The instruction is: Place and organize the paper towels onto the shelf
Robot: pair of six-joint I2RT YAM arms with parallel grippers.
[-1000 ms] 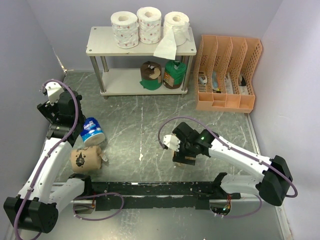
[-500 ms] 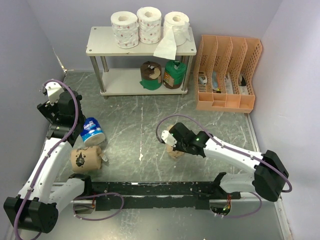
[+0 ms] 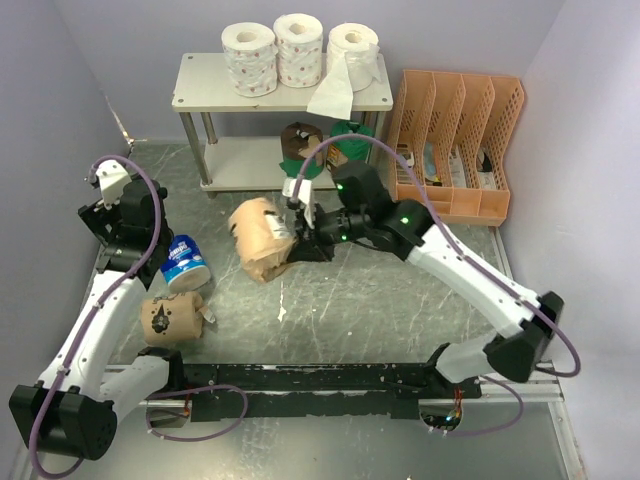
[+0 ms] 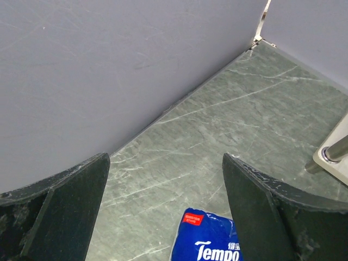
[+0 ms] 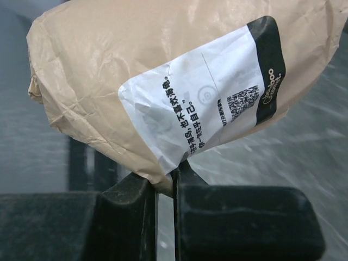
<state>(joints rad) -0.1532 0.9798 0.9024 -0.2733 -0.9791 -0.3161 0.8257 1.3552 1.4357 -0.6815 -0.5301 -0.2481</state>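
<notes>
Top external view: you now have the right gripper up off the grey-green marbled table. It carries a tan kraft-wrapped paper roll. Half a second ago both sat low, well out from the front of the low beige two-tier shelf with silver posts.
Carried roll: it hangs just in front of the shelf's lower tier, toward the left half, and is not yet on a board.
Right grip: in the right wrist view the jaws are nearly together, pinching only the crimped wrapper end under the roll. That is a thin hold, so I judge the roll may swing.
Left gripper: it is spread wide and holds nothing. It has barely shifted, and it hovers over the blue-wrapped roll, front-left of the shelf.
Already shelved: three white rolls stand on the top board. Green-wrapped rolls sit at the lower tier's right end, partly behind your arm.
Still out: the blue roll and a second tan roll lie front-left of the shelf.
Meaning: the pickup is done. Your next step is setting the roll onto the lower tier's free left half.
</notes>
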